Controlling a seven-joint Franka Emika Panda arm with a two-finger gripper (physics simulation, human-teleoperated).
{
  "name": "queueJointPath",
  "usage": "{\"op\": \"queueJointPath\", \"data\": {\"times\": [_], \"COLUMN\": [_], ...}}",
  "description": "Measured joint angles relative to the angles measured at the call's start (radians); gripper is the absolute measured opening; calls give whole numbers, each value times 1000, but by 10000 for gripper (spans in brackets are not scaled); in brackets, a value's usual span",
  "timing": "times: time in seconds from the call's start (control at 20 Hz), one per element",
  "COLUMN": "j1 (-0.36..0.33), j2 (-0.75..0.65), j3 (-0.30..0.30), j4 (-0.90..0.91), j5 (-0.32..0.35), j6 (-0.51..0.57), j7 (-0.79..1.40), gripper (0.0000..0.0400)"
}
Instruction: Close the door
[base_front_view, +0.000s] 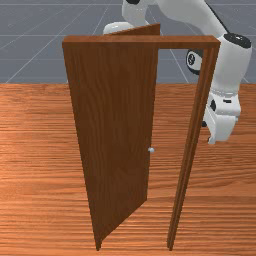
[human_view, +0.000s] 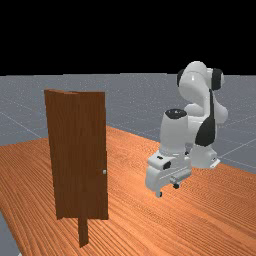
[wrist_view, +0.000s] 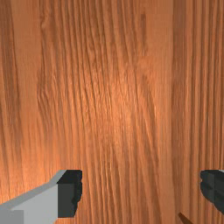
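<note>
Brown wooden door (base_front_view: 112, 125) stands ajar, front view's left | gap between its free edge (base_front_view: 150, 120) and frame post (base_front_view: 190, 150) | hand (human_view: 167, 190) over table (human_view: 132, 172), well apart from door, fingers spread wide

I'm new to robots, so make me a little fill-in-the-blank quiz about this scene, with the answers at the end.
The door joins its frame on the front view's ____ side.
The opposite of closed, the door stands ____.
The two fingers of the pincer stand wide ____, not together.
The table has the orange-brown grain of ____.

Missing words: left; open; apart; wood
</note>
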Motion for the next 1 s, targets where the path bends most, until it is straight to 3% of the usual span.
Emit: {"op": "queueJointPath", "data": {"times": [0.25,0.3,0.35,0.55,0.85,1.0], "j1": [-16,-35,-62,-84,-150,-136], "j2": [-66,-77,-56,-83,-116,-117], "j3": [-25,-25,-14,-36,-35,-75], "j4": [-136,-152,-97,-145,-203,-201], "j5": [-29,-21,12,-9,13,-47], "j6": [145,144,38,75,112,92], "j7": [0,-28,-75,-88,-204,-156], "gripper": [400,400,400,400,400,400]}}
